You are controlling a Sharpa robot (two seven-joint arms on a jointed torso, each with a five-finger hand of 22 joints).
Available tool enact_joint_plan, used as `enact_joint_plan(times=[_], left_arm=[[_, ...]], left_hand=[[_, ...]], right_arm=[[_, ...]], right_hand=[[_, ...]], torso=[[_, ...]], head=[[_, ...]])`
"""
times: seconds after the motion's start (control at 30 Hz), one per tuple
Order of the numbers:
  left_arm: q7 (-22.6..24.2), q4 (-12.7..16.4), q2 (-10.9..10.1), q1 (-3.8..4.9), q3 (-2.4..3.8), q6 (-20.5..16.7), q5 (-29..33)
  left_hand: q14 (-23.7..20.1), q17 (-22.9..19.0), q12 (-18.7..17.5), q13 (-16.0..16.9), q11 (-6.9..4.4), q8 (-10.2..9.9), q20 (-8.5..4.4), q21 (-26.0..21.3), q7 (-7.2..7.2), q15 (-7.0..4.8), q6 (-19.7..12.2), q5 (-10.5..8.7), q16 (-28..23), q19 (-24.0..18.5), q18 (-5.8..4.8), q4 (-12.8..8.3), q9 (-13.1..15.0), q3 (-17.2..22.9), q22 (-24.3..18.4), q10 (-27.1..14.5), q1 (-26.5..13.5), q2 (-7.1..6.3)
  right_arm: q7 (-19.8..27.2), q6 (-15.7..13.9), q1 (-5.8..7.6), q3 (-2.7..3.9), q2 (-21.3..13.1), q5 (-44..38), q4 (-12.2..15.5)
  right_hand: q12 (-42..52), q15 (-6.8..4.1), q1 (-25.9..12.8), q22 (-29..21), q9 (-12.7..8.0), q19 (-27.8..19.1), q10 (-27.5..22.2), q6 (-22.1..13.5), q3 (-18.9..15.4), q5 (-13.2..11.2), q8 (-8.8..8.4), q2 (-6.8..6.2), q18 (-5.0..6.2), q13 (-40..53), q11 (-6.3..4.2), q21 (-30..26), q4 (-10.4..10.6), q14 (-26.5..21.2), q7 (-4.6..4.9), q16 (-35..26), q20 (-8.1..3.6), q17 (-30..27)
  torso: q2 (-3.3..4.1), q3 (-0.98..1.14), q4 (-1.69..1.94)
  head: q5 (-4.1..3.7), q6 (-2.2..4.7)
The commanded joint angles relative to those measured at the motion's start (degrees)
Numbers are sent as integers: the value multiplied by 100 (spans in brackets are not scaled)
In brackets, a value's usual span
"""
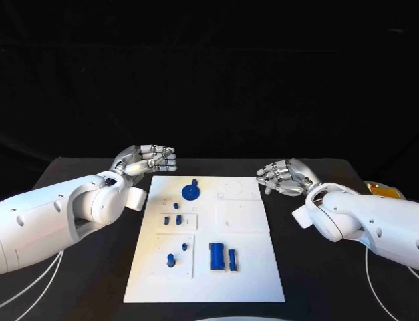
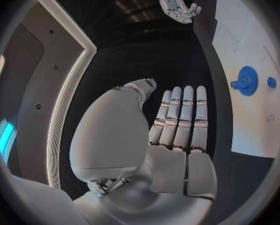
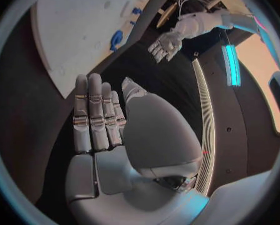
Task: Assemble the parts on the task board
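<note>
Parts [image 1: 216, 255] on task board [image 1: 250, 271] look small, rigid, light plastic, slippery we judge; we'd pinch their sides; left hand [image 1: 148, 159] and right hand [image 1: 283, 176] both empty, fingers straight, off far corners.

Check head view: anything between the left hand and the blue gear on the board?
Nothing. Between the left hand and the blue gear lie only bare black table and bare white task board.

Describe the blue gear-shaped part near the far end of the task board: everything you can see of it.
The blue gear-shaped part is a round, toothed disc with a small knob beside its far edge, looking like matte plastic. It lies flat on the white task board, in the far left area, beside two small blue pieces. Nothing grips it: the left robot hand and right robot hand both hover off the board with fingers apart.
</note>
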Motion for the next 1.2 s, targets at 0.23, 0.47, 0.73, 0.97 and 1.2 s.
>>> enact_joint_plan(times=[0.23, 0.47, 0.73, 0.97, 1.2], left_arm=[[814, -632, 452, -229, 5, -267, 703], [453, -379, 378, -207, 0, -414, 372], [676, 229, 356, -227, 3, -1516, 380], [903, 850, 333, -247, 7, -2640, 388], [999, 1112, 324, -256, 8, -3115, 392]], left_hand=[[-379, -304, -857, -8, 6, -238, 82, -1033, -8, 131, -116, -19, -1159, -141, -127, -6, -189, -428, -760, -263, 184, 178], [-4706, -1311, -1430, -368, -964, -1737, -1582, -1922, -1054, -821, -4750, -1463, -2516, -4201, -1022, -1621, -1260, -2603, -1870, -5652, -3539, 1354], [-4706, -1311, -1430, -368, -964, -1737, -1582, -1922, -1054, -821, -4750, -1463, -2516, -4201, -1022, -1621, -1260, -2603, -1870, -5652, -8267, 1354], [-4706, -1311, -1430, -368, -964, -1737, -1582, -1922, -1054, -821, -4750, -1463, -2516, -4201, -1022, -1621, -1260, -2603, -1870, -5652, -8267, 1354], [-4706, -1311, -1430, -368, -964, -1737, -1582, -1922, -1054, -821, -4750, -1463, -2516, -4201, -1022, -1621, -1260, -2603, -1870, -5652, -8267, 1354]], right_arm=[[1093, 634, 49, 54, 564, 1791, -1108], [740, -30, -6, 152, 459, 1423, -692], [1227, -971, -187, 546, 394, 2466, 322], [1516, -1532, -294, 780, 355, 3087, 927], [1549, -1595, -306, 807, 350, 3156, 995]], right_hand=[[-821, 322, -93, -1958, -476, -252, 288, 217, 374, 9, -490, -73, 75, -1938, 222, -575, -82, -293, 90, -1627, 327, -1111], [-1238, -373, -3753, -5018, -2595, -5764, -5756, -4814, -1230, -644, -1499, 575, -976, -2974, -668, -934, -1627, -6059, -963, -2894, -997, -2949], [-1238, -373, -8385, -5018, -2595, -5764, -5756, -4814, -1230, -644, -1499, 575, -976, -2974, -668, -934, -1627, -6059, -963, -2894, -997, -2949], [-1238, -373, -8385, -5018, -2595, -5764, -5756, -4814, -1230, -644, -1499, 575, -976, -2974, -668, -934, -1627, -6059, -963, -2894, -997, -2949], [-1238, -373, -8385, -5018, -2595, -5764, -5756, -4814, -1230, -644, -1499, 575, -976, -2974, -668, -934, -1627, -6059, -963, -2894, -997, -2949]], torso=[[-121, 49, -35], [-126, 68, 34], [-218, 184, 164], [-226, 194, 175], [-226, 194, 175]], head=[[36, 367], [18, 396], [36, 729], [38, 758], [38, 758]])
